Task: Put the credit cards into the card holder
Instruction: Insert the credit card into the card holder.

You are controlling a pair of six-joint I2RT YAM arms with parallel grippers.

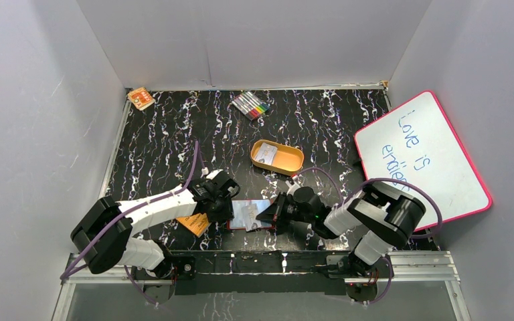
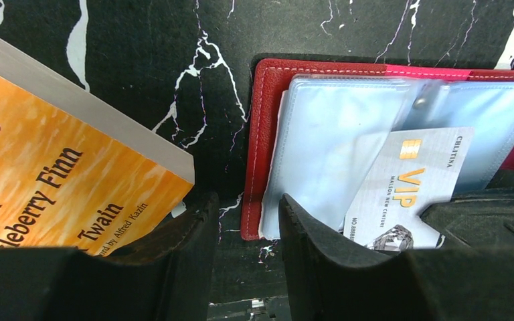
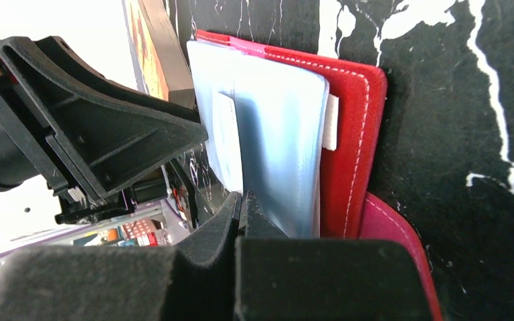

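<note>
Credit card (image 2: 415, 180): two visible | card holder (image 2: 266, 107): one, open | left tool (image 2: 247, 208): spread | right tool (image 3: 241, 202): pinching credit card

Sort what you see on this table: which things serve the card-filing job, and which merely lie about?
Job: credit cards; card holder; right hand gripping a card; left hand open at the holder.
Lying about: orange book; oval tin; markers; whiteboard; small orange box.

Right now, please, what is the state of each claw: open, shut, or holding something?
Left claw: open, holding nothing.
Right claw: shut on a card.
</note>
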